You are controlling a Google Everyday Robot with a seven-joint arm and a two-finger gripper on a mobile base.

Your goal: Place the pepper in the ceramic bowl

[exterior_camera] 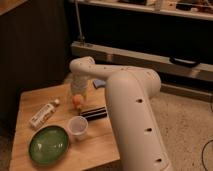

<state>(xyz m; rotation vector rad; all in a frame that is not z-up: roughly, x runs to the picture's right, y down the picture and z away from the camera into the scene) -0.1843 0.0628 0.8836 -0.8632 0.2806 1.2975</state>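
Where the big white arm (131, 102) rises from the near right and reaches left over the wooden counter (97, 141), its wrist turns downward and ends in the gripper (77, 94). The gripper hangs over the far middle of the counter, pointing down at a slight tilt. The pepper (77, 102), small and orange-red, shows right at the gripper's lower end. Whether the gripper is open, closed or gripping the pepper cannot be told, nor whether the pepper rests on the wood or is lifted just off it.

Nearer than the pepper and almost straight below it in the view stands a small whitish cup (77, 127), upright, its mouth open to the top. Just right of the pepper and a little nearer lies a black bar (94, 113), flat on the counter, its long side running left to right; its left end is just beside the cup's far rim. Left of the pepper lies a white tube (42, 114), set at a slant with its cap end toward the far right.

At the near left of the counter, the ceramic bowl (48, 145) sits glossy green with a darker rim, well apart from the pepper and just left of the cup. Something blue (98, 82) lies at the counter's far edge, partly hidden behind the arm.
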